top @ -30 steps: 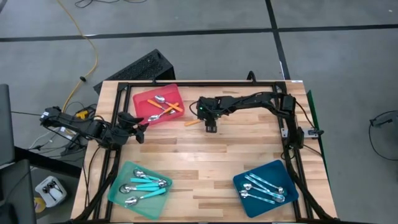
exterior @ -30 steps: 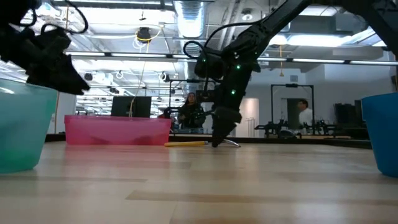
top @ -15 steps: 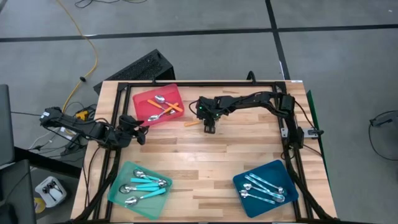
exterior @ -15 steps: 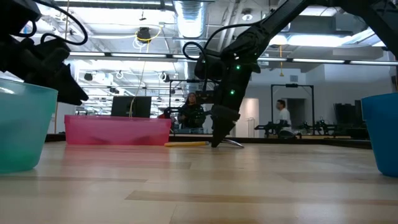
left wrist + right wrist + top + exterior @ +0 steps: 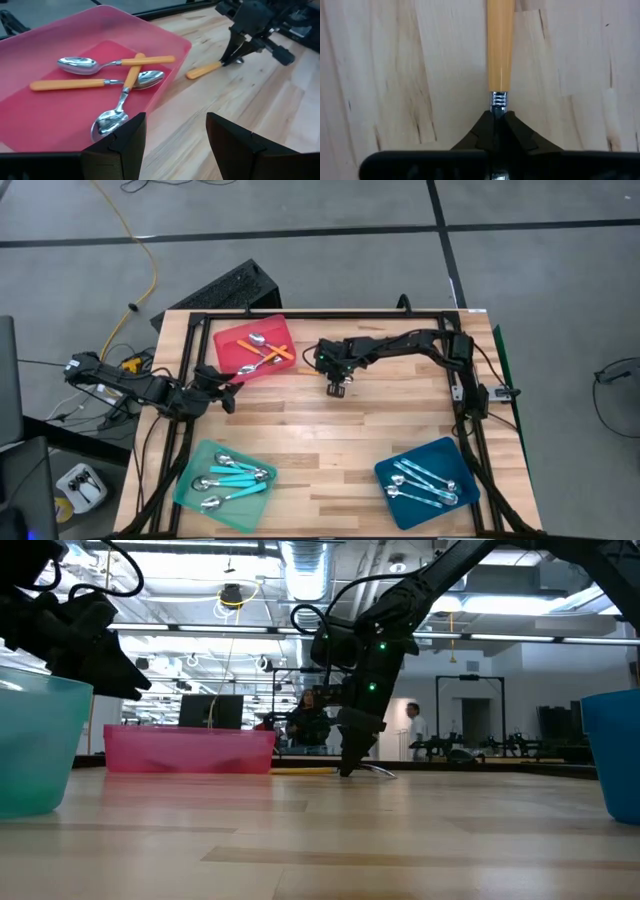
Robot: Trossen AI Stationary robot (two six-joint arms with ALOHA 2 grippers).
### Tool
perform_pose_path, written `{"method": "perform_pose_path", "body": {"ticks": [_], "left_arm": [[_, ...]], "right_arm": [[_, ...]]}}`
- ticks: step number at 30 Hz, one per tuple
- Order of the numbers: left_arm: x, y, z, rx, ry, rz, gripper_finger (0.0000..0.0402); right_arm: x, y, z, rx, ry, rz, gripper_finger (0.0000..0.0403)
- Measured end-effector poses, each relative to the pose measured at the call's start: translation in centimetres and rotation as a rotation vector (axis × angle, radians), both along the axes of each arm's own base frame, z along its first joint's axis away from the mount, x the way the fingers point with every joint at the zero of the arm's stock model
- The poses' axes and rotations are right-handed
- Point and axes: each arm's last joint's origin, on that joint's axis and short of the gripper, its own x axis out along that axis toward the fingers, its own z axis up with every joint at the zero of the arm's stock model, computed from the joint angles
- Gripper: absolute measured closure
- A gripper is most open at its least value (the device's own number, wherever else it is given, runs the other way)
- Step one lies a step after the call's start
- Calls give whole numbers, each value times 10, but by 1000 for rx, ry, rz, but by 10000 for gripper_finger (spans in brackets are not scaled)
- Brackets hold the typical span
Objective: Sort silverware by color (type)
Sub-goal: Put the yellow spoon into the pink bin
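An orange-handled spoon [image 5: 202, 71] lies flat on the bare wood, right of the red tray [image 5: 228, 332]. My right gripper [image 5: 338, 387] stands over the spoon, pointing steeply down, and is shut on it [image 5: 495, 122]. The orange handle [image 5: 300, 770] points toward the red tray and the metal bowl end [image 5: 378, 771] sticks out on the other side. My left gripper [image 5: 175, 140] hovers open at the table's left, near the red tray, with nothing between its fingers. That tray holds three orange-handled spoons [image 5: 122, 82]. My right gripper pinches the spoon's thin metal neck [image 5: 498, 100] between its two fingers [image 5: 480, 135], just past the end of the orange handle. The fingers come from above, slanting down, and lie across the spoon. The spoon still rests on the table.
A mint-green tray [image 5: 190, 485] with turquoise-handled spoons sits at the near left. A dark-blue tray [image 5: 440, 455] with pale blue spoons sits at the near right. Bare wood lies between the trays. People stand in the room beyond the table.
My right gripper has shut on the spoon's neck while staying in place over it, its wrist rolling slightly. The spoon stays on the table.
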Motion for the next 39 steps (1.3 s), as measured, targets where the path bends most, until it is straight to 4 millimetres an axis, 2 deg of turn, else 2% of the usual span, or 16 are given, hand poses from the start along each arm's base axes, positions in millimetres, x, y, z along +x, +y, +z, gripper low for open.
{"method": "perform_pose_path", "body": {"ticks": [6, 18, 24, 31, 39], "left_arm": [[2, -1, 5, -23, -20, -28, 212], [4, -2, 47, 7, -80, -108, 212], [3, -2, 52, 32, -76, -118, 212], [3, -2, 51, 39, -64, -120, 212], [3, -2, 51, 52, -67, -100, 212]], "right_arm": [[3, 12, 0, -9, 0, 24, 358], [7, 29, 0, -40, 5, 45, 358], [8, 37, 0, -36, 4, 48, 358], [6, 52, 17, 19, -28, 87, 358], [9, 66, 56, -29, -200, 109, 358]]}}
